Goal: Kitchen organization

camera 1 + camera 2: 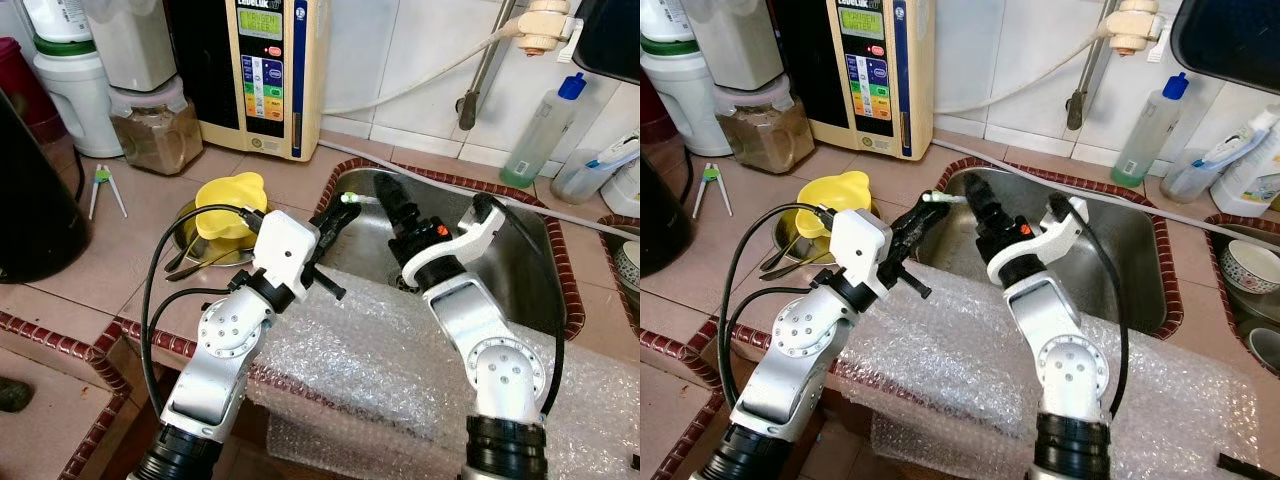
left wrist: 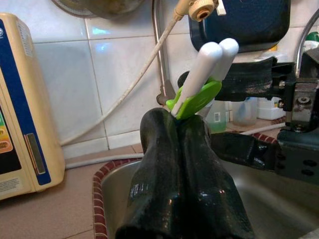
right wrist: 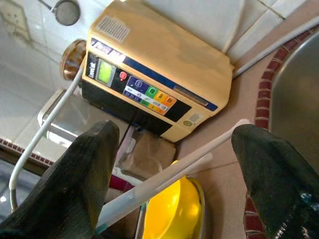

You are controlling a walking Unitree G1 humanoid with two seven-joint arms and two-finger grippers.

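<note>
- Left gripper (image 1: 335,213) is clamped on the training chopsticks (image 2: 207,74) over the sink (image 1: 540,250) corner.
- Their white sticks point toward the right gripper (image 1: 392,200), fingers spread wide, the sticks lying across that gap.

**Even daylight, soft close-ups**

My head views are bright and evenly lit, with a dull sheen on the steel sink (image 1: 520,250) and only soft shadows. In my wrist views my own black fingers (image 2: 164,199) loom blurred and glossy, while the white tiles glare.
</note>
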